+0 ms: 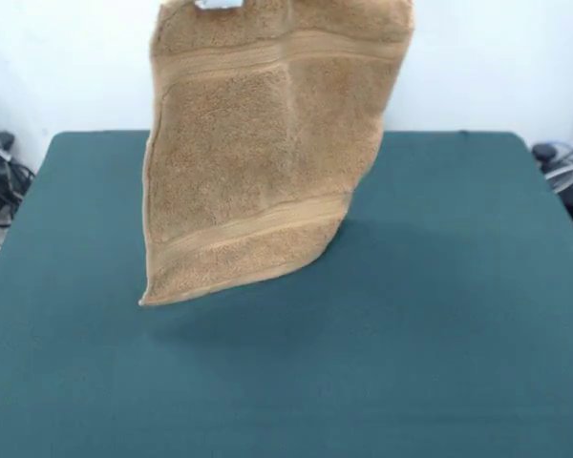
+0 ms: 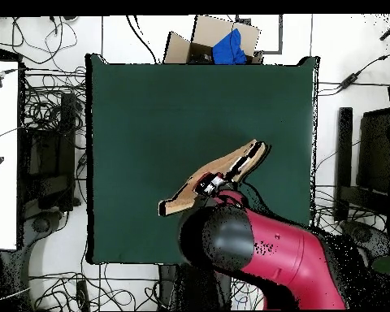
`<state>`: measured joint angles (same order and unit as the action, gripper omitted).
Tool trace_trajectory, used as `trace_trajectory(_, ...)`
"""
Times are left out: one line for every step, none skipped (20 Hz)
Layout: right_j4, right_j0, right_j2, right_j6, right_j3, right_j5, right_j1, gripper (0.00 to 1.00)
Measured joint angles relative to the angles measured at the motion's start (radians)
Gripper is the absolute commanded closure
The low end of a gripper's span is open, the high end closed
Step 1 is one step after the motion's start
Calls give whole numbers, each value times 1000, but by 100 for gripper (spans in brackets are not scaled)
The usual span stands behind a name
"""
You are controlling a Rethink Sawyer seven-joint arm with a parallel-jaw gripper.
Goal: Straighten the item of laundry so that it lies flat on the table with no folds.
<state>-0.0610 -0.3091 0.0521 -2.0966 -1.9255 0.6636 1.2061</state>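
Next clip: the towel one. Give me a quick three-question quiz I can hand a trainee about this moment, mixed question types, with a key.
1. True or false: the towel lies flat on the table.
2. Multiple choice: in the front view, which part of the towel hangs lowest? A) the corner at the picture's left B) the corner at the picture's right C) the white tag
3. Short answer: seen from overhead, what shape does the towel show, and what does that tell you?

Key
1. False: it hangs in the air, with a shadow beneath it.
2. A
3. A thin slanted strip, so it is hanging edge-on to the camera, near vertical, beside the red arm.
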Motion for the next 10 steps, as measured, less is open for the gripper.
trace_trajectory(0,-4,-4,0,0,0,3,100)
trace_trajectory(0,-8,-8,0,0,0,6,100)
trace_trajectory(0,-12,-13,0,0,0,9,100)
trace_trajectory(0,-13,-15,0,0,0,10,100)
trace_trajectory(0,-16,-18,0,0,0,10,100)
trace_trajectory(0,-18,-21,0,0,0,11,100)
trace_trajectory(0,-20,-23,0,0,0,11,100)
trace_trajectory(0,-25,-27,0,0,0,11,100)
trace_trajectory(0,-29,-31,0,0,0,11,100)
trace_trajectory(0,-35,-37,0,0,0,11,100)
